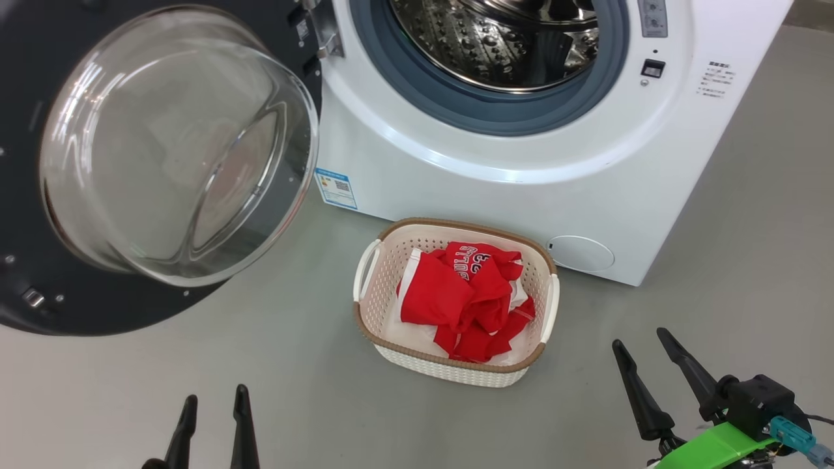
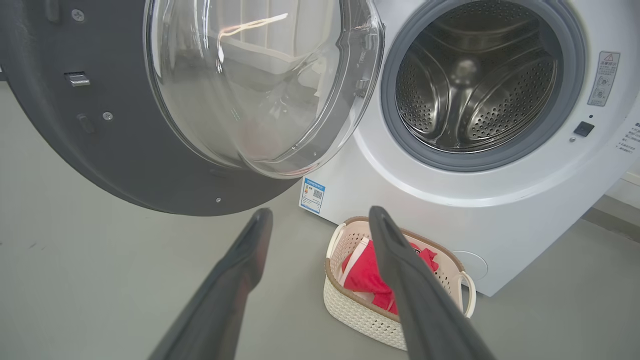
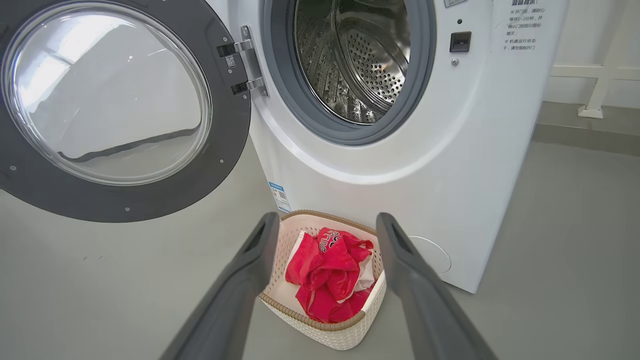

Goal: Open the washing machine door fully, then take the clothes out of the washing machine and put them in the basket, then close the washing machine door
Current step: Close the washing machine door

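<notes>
The white washing machine [image 1: 495, 176] stands with its round black-rimmed door [image 1: 169, 150] swung wide open to the left, and its steel drum [image 1: 502, 39] looks bare inside. On the floor before it sits the cream basket [image 1: 456, 371] with the red clothes [image 1: 469, 296] and a white piece heaped in it. My left gripper [image 1: 214, 407] is open at the lower left, well short of the door. My right gripper [image 1: 642, 348] is open at the lower right, to the right of the basket. In both wrist views the door [image 2: 130, 150] [image 3: 125, 200], basket [image 2: 360, 312] [image 3: 330, 332] and clothes [image 2: 362, 275] [image 3: 325, 270] lie ahead of open fingers.
Grey floor [image 1: 130, 391] stretches around the machine. A small round white flap [image 1: 582, 253] sits low on the machine's front, behind the basket. A blue label [image 1: 336, 189] is stuck near the lower left corner. A white frame leg [image 3: 595, 107] stands by the wall at right.
</notes>
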Robot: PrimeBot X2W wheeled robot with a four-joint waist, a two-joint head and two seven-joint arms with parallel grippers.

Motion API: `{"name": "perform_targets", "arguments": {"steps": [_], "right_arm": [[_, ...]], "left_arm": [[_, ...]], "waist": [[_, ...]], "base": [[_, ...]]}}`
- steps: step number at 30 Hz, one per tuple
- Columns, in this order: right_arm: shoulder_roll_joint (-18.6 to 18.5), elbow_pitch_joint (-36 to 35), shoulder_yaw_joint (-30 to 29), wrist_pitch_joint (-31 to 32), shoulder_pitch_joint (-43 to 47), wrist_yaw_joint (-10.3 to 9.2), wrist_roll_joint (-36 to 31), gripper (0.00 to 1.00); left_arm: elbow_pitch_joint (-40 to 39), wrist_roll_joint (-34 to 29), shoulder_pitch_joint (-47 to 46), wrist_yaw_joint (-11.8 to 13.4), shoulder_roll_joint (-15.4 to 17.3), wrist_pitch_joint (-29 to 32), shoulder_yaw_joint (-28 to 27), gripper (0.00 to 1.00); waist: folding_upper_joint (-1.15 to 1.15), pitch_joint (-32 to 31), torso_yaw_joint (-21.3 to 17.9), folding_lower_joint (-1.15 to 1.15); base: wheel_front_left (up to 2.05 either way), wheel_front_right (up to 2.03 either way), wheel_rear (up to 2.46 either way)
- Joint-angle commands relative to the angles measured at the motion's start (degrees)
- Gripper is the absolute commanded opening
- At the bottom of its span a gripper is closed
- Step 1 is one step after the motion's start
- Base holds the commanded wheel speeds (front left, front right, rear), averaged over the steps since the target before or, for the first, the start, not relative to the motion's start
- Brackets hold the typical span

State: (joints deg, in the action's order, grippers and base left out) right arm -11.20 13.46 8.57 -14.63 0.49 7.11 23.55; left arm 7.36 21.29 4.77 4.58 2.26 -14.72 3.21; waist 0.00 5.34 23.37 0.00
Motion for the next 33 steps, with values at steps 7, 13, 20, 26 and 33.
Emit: {"name": "perform_targets", "arguments": {"steps": [7,13,20,26,33], "right_arm": [[-1.1,-1.14,1.74,-0.37,-2.15,0.37,-0.32,1.0],[-1.23,-1.06,1.79,-0.37,-2.08,0.37,-0.12,1.0],[-1.18,-1.23,1.25,-0.37,-1.78,0.37,-0.15,1.0],[-1.21,-1.58,0.57,-0.37,-1.75,0.37,-0.33,1.0],[-1.4,-2.05,-0.22,-0.37,-2.18,0.37,-0.51,1.0]], "left_arm": [[-2.14,0.37,-0.35,0.53,0.62,-0.28,-2.09,1.0],[-2.6,0.8,-0.72,0.6,0.62,-0.28,-2.4,1.0],[-6.3,0.57,-3.77,-0.32,0.62,-0.28,-4.42,0.0],[-16.47,-3.33,-10.94,-2.23,0.62,-0.28,-12.86,0.0],[-21.23,-6.1,-24.19,-8.67,2.16,-0.28,-25.42,0.0]], "waist": [[0.0,-0.06,0.51,0.0],[0.0,-0.03,0.38,0.0],[0.0,0.37,0.58,0.0],[0.0,1.73,0.46,0.0],[0.0,3.88,0.33,0.0]], "base": [[0.0,0.0,0.0],[0.0,0.0,0.0],[0.0,0.0,0.0],[0.0,0.0,0.0],[0.0,0.0,0.0]]}}
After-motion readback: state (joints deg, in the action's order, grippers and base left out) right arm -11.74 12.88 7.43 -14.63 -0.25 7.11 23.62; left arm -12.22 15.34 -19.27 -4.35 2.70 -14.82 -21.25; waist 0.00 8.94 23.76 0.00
